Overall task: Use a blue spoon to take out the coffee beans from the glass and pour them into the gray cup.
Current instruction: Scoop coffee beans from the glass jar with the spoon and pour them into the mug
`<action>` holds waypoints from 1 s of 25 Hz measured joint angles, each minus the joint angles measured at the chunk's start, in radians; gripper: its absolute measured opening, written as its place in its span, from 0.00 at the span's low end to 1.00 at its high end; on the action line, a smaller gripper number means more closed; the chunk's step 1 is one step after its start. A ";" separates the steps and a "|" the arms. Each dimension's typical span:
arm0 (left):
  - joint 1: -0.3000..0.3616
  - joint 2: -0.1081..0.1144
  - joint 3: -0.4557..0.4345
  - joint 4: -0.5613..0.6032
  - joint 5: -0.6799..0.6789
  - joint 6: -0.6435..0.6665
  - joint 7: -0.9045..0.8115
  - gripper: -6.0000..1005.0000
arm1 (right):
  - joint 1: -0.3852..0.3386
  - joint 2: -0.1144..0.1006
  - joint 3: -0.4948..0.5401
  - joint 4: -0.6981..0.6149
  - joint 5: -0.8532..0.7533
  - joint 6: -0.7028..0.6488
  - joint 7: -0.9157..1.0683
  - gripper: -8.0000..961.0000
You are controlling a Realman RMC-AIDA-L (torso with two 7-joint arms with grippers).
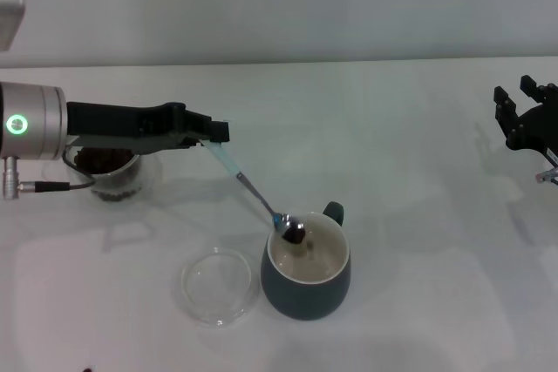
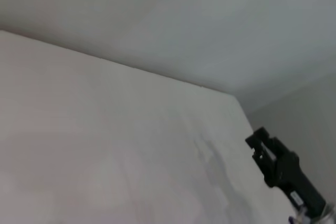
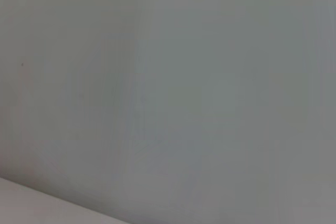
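Observation:
In the head view my left gripper (image 1: 216,133) is shut on the pale blue handle of the blue spoon (image 1: 253,189). The spoon slants down to the right. Its metal bowl holds a few dark coffee beans (image 1: 294,233) just over the far-left rim of the gray cup (image 1: 307,288). The cup's cream inside shows and its handle points to the far right. The glass (image 1: 116,179) with more beans (image 1: 103,161) stands under my left arm, partly hidden by it. My right gripper (image 1: 521,107) is open and parked at the far right; it also shows in the left wrist view (image 2: 262,145).
A flat clear glass dish (image 1: 218,284) lies on the white table (image 1: 410,215) just left of the gray cup. A cable (image 1: 52,185) hangs from my left arm next to the glass. The right wrist view shows a plain grey wall and a bit of the white table.

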 joint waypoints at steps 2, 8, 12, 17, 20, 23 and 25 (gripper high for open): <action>0.013 -0.002 0.027 0.045 0.000 0.003 0.000 0.14 | 0.000 0.000 0.000 0.000 0.000 0.000 0.000 0.41; 0.042 -0.016 0.048 0.155 0.018 0.015 0.008 0.14 | 0.001 0.001 0.000 0.000 0.000 0.000 0.003 0.41; 0.042 -0.029 0.049 0.186 0.068 0.015 0.029 0.14 | 0.001 0.001 0.000 0.000 0.000 0.000 0.005 0.41; 0.048 -0.053 0.049 0.255 0.132 0.015 0.035 0.14 | 0.001 0.002 0.000 0.000 0.000 0.001 0.006 0.41; 0.052 -0.060 0.043 0.274 0.144 0.014 0.037 0.14 | 0.001 0.002 0.000 0.000 0.006 0.002 0.007 0.41; 0.053 -0.062 0.032 0.278 0.144 0.013 0.045 0.14 | 0.001 0.002 0.000 0.000 0.011 0.003 0.006 0.41; 0.053 -0.062 0.013 0.278 0.139 0.013 0.055 0.14 | 0.001 0.002 0.000 0.000 0.012 0.003 0.006 0.41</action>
